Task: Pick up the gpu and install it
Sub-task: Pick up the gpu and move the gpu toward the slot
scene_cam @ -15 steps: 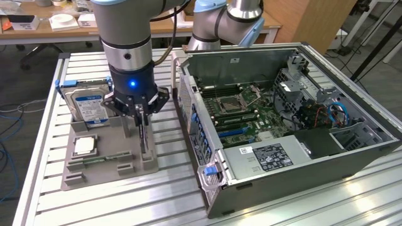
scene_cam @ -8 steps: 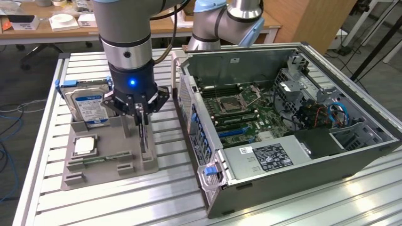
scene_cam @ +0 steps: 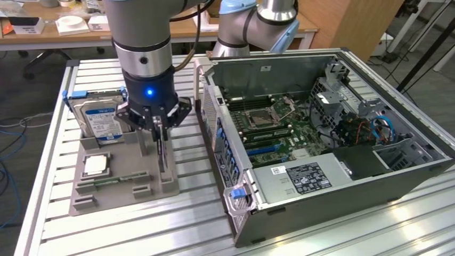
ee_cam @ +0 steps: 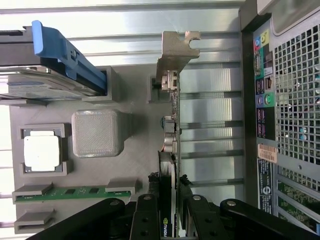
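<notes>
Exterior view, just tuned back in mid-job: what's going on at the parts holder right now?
The arm's pincer is down over the grey parts holder, closed on the gpu, which hangs on edge above its slot. The card is already lifted out. The open computer case lies beside the holder.

Arm [scene_cam: 140,26]: matte grey round tube with a silver ring lower down. Black wrist cylinder [scene_cam: 149,80] sits straight above the claw [scene_cam: 161,132] and carries a lit blue dot [scene_cam: 149,93]. Behind and above the claw are silver joint housings [scene_cam: 245,24] with pale blue caps [scene_cam: 238,6]. A black cable [scene_cam: 186,13] comes off the upper arm. Claw is all black with an angular body. Wrist view: flat black bar links [ee_cam: 100,217], round pivot bolts [ee_cam: 115,203], two black fingers [ee_cam: 146,215].
</notes>
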You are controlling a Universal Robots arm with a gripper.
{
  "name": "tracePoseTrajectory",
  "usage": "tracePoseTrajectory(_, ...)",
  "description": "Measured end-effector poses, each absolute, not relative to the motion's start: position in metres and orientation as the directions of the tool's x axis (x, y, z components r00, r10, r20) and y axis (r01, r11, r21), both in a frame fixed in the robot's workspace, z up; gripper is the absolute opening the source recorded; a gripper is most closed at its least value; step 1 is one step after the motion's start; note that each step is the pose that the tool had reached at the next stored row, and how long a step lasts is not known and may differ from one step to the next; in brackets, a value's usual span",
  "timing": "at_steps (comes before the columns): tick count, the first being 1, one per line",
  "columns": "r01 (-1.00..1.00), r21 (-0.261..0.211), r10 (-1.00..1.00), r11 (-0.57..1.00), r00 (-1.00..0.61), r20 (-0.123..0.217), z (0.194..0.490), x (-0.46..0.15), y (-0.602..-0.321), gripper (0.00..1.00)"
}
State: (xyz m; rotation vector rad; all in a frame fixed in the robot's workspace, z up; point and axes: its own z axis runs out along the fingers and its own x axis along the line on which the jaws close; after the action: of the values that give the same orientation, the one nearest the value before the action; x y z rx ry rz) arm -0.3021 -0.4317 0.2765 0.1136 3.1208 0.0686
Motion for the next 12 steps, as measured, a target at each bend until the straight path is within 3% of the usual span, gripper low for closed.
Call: tracePoseTrajectory(12,0.072,0.045,0.073,0.996,-0.997,-0.016,0.287,-0.302,-0.432,0.26)
